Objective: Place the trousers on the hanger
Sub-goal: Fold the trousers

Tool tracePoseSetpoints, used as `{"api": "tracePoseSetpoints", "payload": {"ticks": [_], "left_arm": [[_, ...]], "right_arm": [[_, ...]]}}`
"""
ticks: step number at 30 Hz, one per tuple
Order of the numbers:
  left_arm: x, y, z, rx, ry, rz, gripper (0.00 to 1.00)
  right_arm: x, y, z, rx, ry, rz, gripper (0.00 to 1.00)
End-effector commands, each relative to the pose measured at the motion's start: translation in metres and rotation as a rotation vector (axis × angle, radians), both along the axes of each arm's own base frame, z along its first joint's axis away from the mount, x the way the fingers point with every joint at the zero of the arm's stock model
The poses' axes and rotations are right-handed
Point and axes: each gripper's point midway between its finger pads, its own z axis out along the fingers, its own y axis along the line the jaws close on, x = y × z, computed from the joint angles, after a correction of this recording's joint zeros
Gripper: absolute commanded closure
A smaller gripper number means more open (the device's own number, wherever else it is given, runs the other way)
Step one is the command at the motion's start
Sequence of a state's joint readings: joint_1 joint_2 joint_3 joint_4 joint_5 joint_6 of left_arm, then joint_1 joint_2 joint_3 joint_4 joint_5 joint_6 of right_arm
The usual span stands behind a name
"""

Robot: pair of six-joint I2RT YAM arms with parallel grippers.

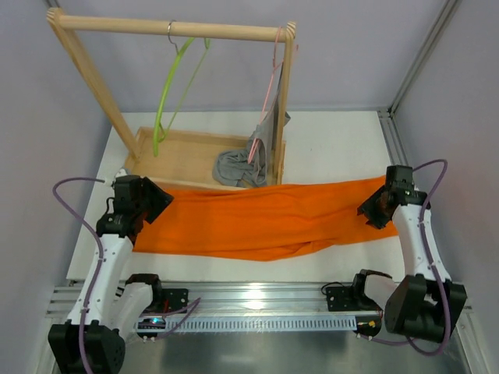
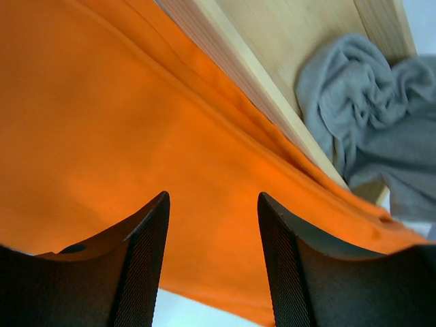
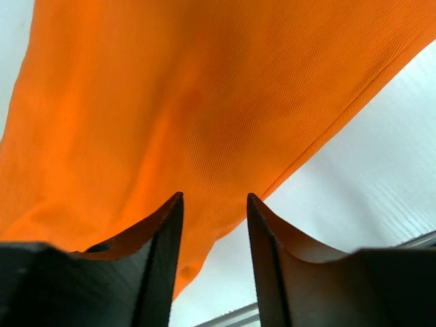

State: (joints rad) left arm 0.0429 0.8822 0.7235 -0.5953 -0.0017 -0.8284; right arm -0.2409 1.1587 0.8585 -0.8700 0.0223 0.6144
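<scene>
The orange trousers (image 1: 265,218) lie flat across the table, stretched left to right in front of the wooden rack. The lime-green hanger (image 1: 173,86) hangs empty by its metal hook on the rack's top rail, at the left. My left gripper (image 1: 160,204) is open over the trousers' left end; in the left wrist view its gap (image 2: 212,204) shows orange cloth (image 2: 102,136) beneath. My right gripper (image 1: 373,209) is open over the right end; in the right wrist view (image 3: 214,204) the cloth's edge (image 3: 170,102) and white table lie between its fingers.
A wooden rack (image 1: 171,28) stands on a wooden tray base (image 1: 191,152) at the back. A pink hanger (image 1: 269,93) bears a grey garment (image 1: 245,160) that droops into the tray, also in the left wrist view (image 2: 368,102). Grey walls enclose the table.
</scene>
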Motion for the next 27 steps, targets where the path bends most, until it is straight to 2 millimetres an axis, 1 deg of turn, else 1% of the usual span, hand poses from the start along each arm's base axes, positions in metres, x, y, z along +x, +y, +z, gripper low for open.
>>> {"api": "tracePoseSetpoints", "payload": {"ticks": [1, 2, 3, 4, 5, 6, 7, 9, 11, 12, 13, 14, 15, 16, 17, 18, 20, 21, 23, 24, 25, 27], "left_arm": [[-0.009, -0.042, 0.006, -0.085, -0.035, -0.112, 0.45], [-0.012, -0.047, 0.004, -0.091, -0.024, -0.127, 0.45], [-0.016, -0.051, -0.001, -0.095, -0.013, -0.138, 0.45], [-0.018, -0.054, -0.003, -0.102, -0.008, -0.147, 0.45], [-0.017, -0.062, -0.003, -0.123, -0.025, -0.171, 0.45], [-0.018, -0.069, -0.007, -0.156, -0.021, -0.181, 0.45], [-0.021, -0.072, -0.016, -0.173, -0.008, -0.189, 0.45], [-0.019, -0.080, -0.021, -0.201, -0.008, -0.204, 0.46], [-0.018, -0.079, -0.029, -0.196, 0.018, -0.203, 0.45], [-0.016, -0.079, -0.030, -0.188, 0.018, -0.203, 0.45], [-0.014, -0.079, -0.031, -0.180, 0.022, -0.208, 0.44], [-0.010, -0.079, -0.027, -0.177, 0.019, -0.212, 0.44], [-0.008, -0.079, -0.030, -0.173, 0.038, -0.213, 0.44], [-0.005, -0.079, -0.026, -0.167, 0.031, -0.214, 0.44], [-0.003, -0.078, -0.028, -0.162, 0.037, -0.211, 0.44], [-0.001, -0.077, -0.030, -0.155, 0.045, -0.208, 0.43], [0.002, -0.075, -0.032, -0.138, 0.049, -0.201, 0.42], [0.003, -0.075, -0.036, -0.137, 0.061, -0.198, 0.42], [0.007, -0.077, -0.039, -0.146, 0.058, -0.200, 0.42], [0.007, -0.077, -0.042, -0.146, 0.065, -0.197, 0.42], [0.008, -0.077, -0.048, -0.143, 0.086, -0.195, 0.41], [0.011, -0.074, -0.055, -0.126, 0.101, -0.188, 0.41]], "right_arm": [[-0.023, 0.026, 0.007, 0.053, -0.067, 0.035, 0.58], [-0.028, 0.030, 0.005, 0.062, -0.066, 0.042, 0.62], [-0.036, 0.038, -0.001, 0.095, -0.060, 0.046, 0.68], [-0.038, 0.047, -0.002, 0.114, -0.071, 0.081, 0.71], [-0.041, 0.054, -0.001, 0.128, -0.094, 0.103, 0.74], [-0.047, 0.061, -0.009, 0.149, -0.077, 0.124, 0.78], [-0.048, 0.067, -0.011, 0.158, -0.078, 0.143, 0.78], [-0.051, 0.080, -0.017, 0.160, -0.075, 0.230, 0.78], [-0.056, 0.099, -0.020, 0.181, -0.064, 0.355, 0.78], [-0.058, 0.105, -0.024, 0.192, -0.053, 0.391, 0.78], [-0.056, 0.110, -0.023, 0.194, -0.058, 0.415, 0.78], [-0.060, 0.114, -0.025, 0.176, -0.038, 0.425, 0.80], [-0.062, 0.114, -0.026, 0.165, -0.024, 0.406, 0.81], [-0.067, 0.111, -0.028, 0.144, -0.005, 0.376, 0.82], [-0.070, 0.112, -0.029, 0.151, 0.000, 0.344, 0.82], [-0.076, 0.118, -0.033, 0.186, 0.016, 0.283, 0.82], [-0.076, 0.127, -0.030, 0.237, -0.030, 0.261, 0.80], [-0.077, 0.131, -0.032, 0.264, -0.033, 0.228, 0.79], [-0.075, 0.131, -0.032, 0.269, -0.055, 0.204, 0.79], [-0.074, 0.127, -0.034, 0.248, -0.054, 0.184, 0.79], [-0.072, 0.127, -0.034, 0.250, -0.056, 0.171, 0.79], [-0.069, 0.130, -0.035, 0.266, -0.048, 0.168, 0.79]]}}
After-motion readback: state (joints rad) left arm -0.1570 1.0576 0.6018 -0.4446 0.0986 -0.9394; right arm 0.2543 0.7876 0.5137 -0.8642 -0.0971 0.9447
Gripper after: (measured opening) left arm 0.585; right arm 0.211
